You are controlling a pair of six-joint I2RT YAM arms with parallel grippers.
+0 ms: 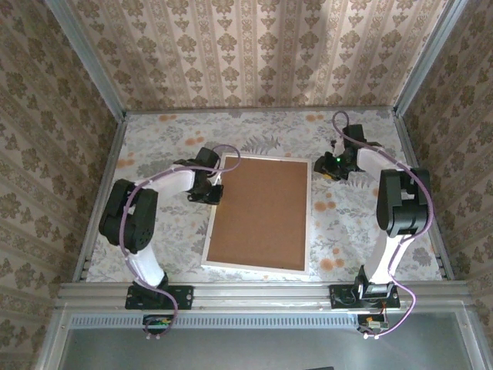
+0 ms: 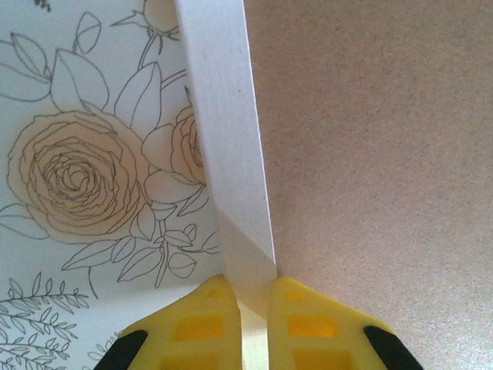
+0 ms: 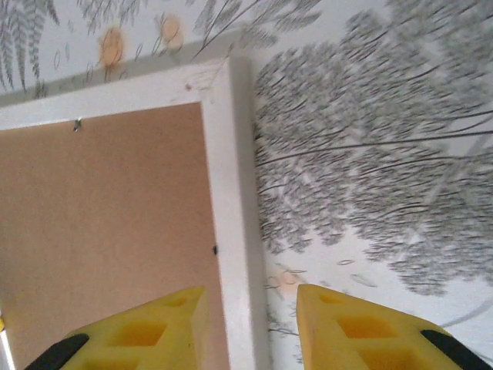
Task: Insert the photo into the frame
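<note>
Left arm bent low, left claw (image 2: 251, 297) clamped on thin white frame (image 2: 227, 131) edge, right claw (image 3: 250, 304) spread near opposite edge, grainy brown board (image 1: 262, 212), floral surface (image 3: 370, 154).

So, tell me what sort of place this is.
Probably a staged robot test booth: wallpapered walls on metal rails, a flowery table, left arm and right arm bolted at its near edge.
</note>
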